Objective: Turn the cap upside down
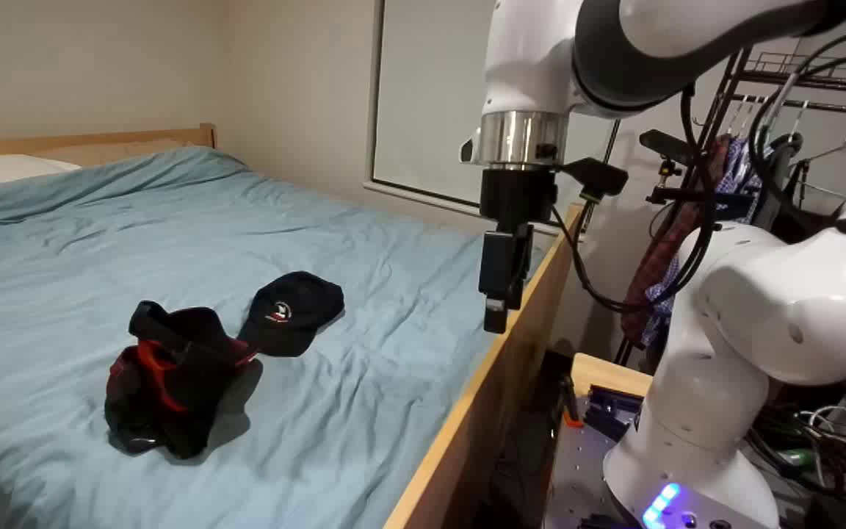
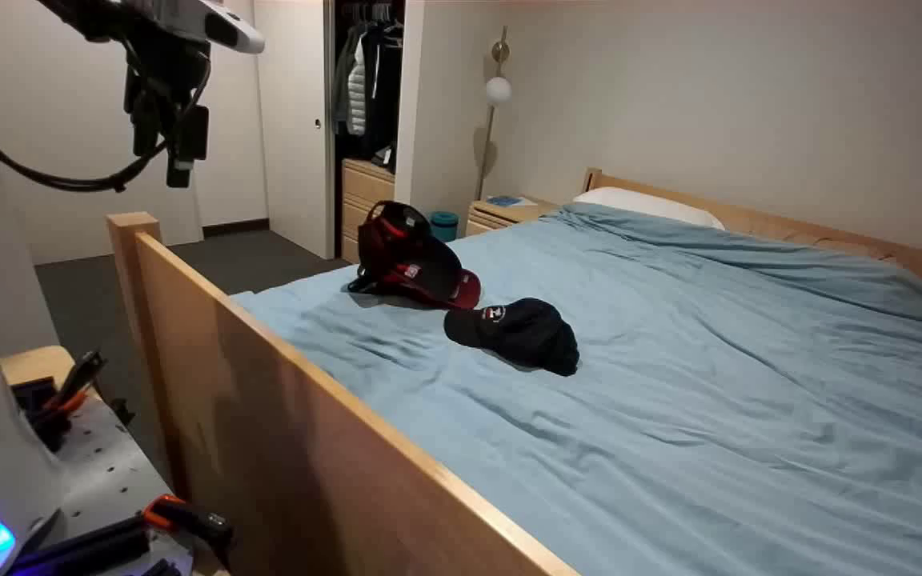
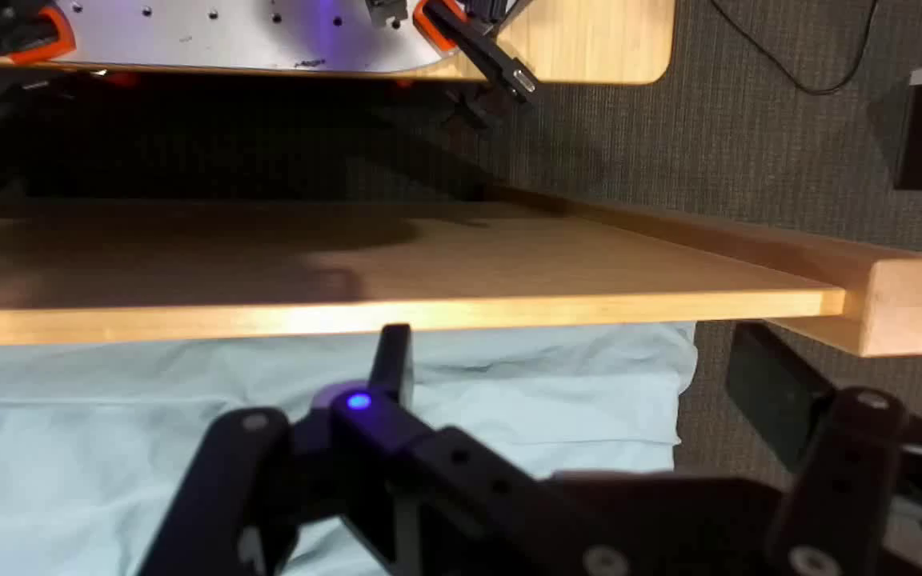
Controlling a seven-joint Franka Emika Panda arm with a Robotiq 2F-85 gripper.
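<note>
A black cap (image 1: 298, 308) with a small white and red emblem lies crown up on the blue bed sheet; it also shows in an exterior view (image 2: 521, 332). Beside it, black and red headwear (image 1: 173, 389) stands tilted, one opening and strap upward, seen also in an exterior view (image 2: 413, 268). I cannot tell whether this is one cap or several. My gripper (image 1: 500, 316) points down, high over the bed's footboard, well apart from the caps. In the wrist view my gripper (image 3: 577, 368) has its fingers spread wide with nothing between them. No cap shows in the wrist view.
The wooden footboard (image 2: 333, 376) rises between the robot's base and the bed, with a taller corner post (image 3: 905, 304). Blue sheet (image 1: 364, 411) covers the mattress. Orange-tipped clamps (image 2: 189, 516) sit on the robot's table. A clothes rack (image 1: 731, 147) stands behind the arm.
</note>
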